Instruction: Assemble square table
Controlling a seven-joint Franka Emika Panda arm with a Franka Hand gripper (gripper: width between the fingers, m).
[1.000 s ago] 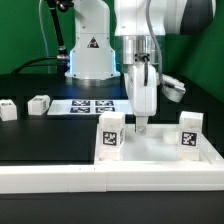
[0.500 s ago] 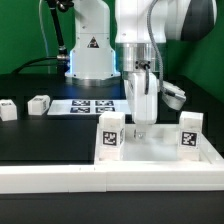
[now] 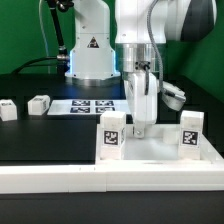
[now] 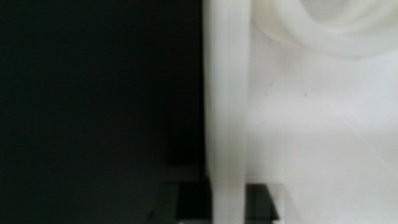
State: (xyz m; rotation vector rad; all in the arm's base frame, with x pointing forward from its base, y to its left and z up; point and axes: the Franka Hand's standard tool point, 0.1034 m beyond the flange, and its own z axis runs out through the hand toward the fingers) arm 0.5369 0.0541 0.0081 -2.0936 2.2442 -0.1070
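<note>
Two loose legs lie on the black table (image 3: 50, 135) at the exterior view's far left. The outer leg (image 3: 8, 109) and the inner leg (image 3: 39, 104) are near each other but apart, each showing a black-and-white tag. To their right the marker board (image 3: 95, 105) lies flat in front of the robot base (image 3: 92, 55).

Further right the square top (image 3: 160, 152) sits low in the picture. It is on the table, tucked against the long white L-shaped wall (image 3: 60, 180) that runs along the near edge. Two more legs stand upright on this top. One mounted leg (image 3: 111, 133) is at the corner on the exterior view's left, and the other standing leg (image 3: 190, 131) is at the corner on the right.

Between them the gripper (image 3: 140, 127) points straight down at the top's far rim. In the wrist view the gripper (image 4: 226, 200) is set narrow. Its dark fingertips (image 4: 187, 198) sit flush on either side of the rim (image 4: 222, 100), with no gap showing, so it holds the square top (image 4: 320, 120) by that edge. A round corner socket (image 4: 338, 30) shows beyond.

At the exterior view's right, behind the gripper, a small white part (image 3: 172, 95) is mounted on the arm, and I cannot tell what it is.
</note>
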